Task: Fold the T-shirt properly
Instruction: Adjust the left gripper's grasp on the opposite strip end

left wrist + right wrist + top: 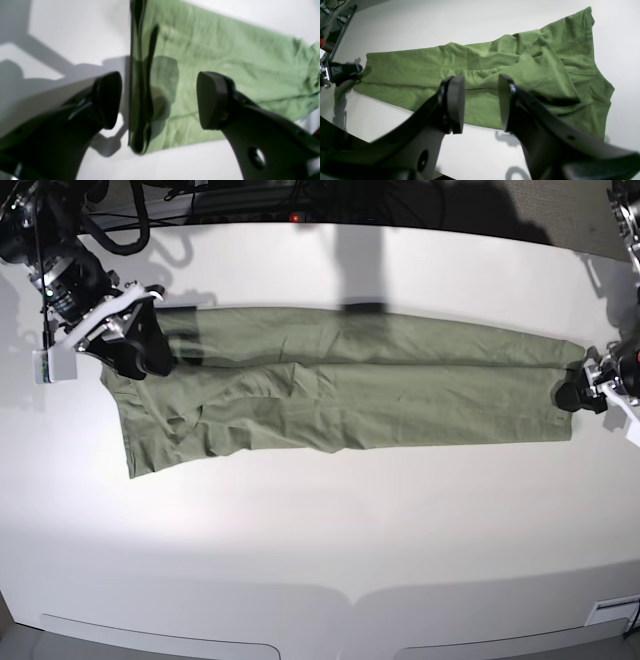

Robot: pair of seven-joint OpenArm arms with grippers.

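The green T-shirt [380, 395] lies folded into a long, wrinkled strip across the white table, with its bunched sleeve end at the left of the base view. My left gripper [578, 395] hangs at the strip's right end. In the left wrist view it [160, 100] stands wide open over the cloth's [212, 50] folded end edge, gripping nothing. My right gripper [150, 350] hovers over the sleeve end. In the right wrist view its jaws [480, 103] are parted, with the T-shirt [420, 65] below and nothing between them.
The white table [320, 530] stretches wide in front of the shirt, down to its curved front edge. Dark cables and equipment [240, 195] line the back edge. Both arms cast shadows on the tabletop beside the cloth.
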